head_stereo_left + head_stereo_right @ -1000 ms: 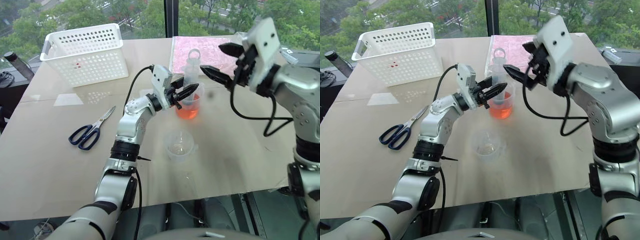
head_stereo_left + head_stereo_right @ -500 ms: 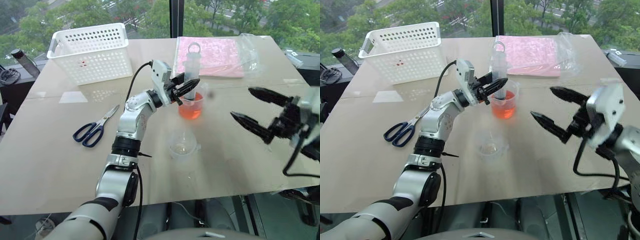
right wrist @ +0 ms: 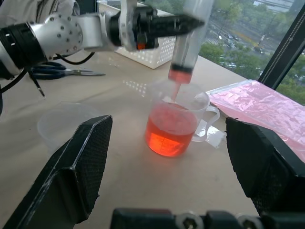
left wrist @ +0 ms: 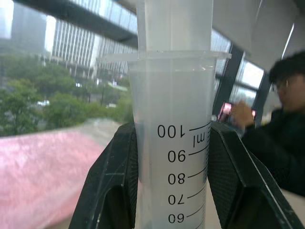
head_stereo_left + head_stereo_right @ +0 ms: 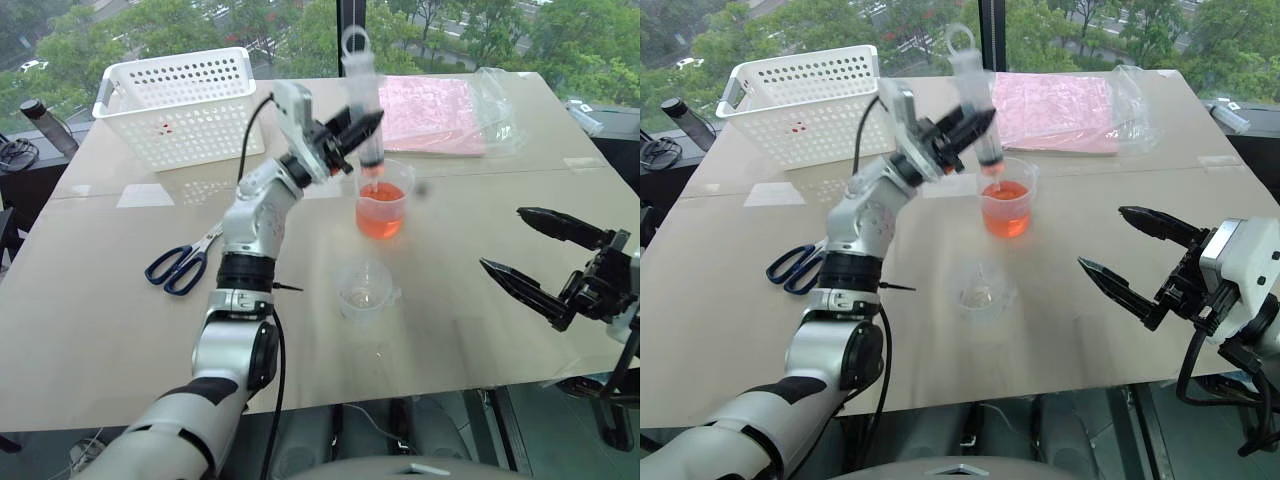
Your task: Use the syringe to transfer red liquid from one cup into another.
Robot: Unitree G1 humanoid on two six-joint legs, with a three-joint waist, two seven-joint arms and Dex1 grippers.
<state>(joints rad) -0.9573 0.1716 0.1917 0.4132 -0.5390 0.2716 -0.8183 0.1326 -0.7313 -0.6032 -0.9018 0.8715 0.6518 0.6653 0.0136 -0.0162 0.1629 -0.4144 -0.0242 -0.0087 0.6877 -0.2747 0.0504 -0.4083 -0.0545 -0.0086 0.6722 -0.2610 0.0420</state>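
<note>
My left gripper (image 5: 352,132) is shut on the barrel of the syringe (image 5: 362,105), which stands nearly upright with its ring-topped plunger up. The syringe's tip hangs at the rim of the cup (image 5: 381,210) holding red liquid (image 3: 167,136). A little red shows at the barrel's lower end (image 3: 179,74). In the left wrist view the black fingers (image 4: 112,191) clamp the graduated barrel (image 4: 174,143). The other cup (image 5: 364,287), nearly colourless, stands nearer me. My right gripper (image 5: 502,238) is open and empty, low at the right, well away from both cups.
A white basket (image 5: 180,100) stands at the back left, and blue-handled scissors (image 5: 185,262) lie left of my left arm. A pink bubble sheet (image 5: 430,100) lies behind the cups. A person (image 4: 281,124) sits off to one side of the table.
My left gripper has lifted the syringe up out of the red cup. My right arm swung back from near the syringe's top, down to the right.
</note>
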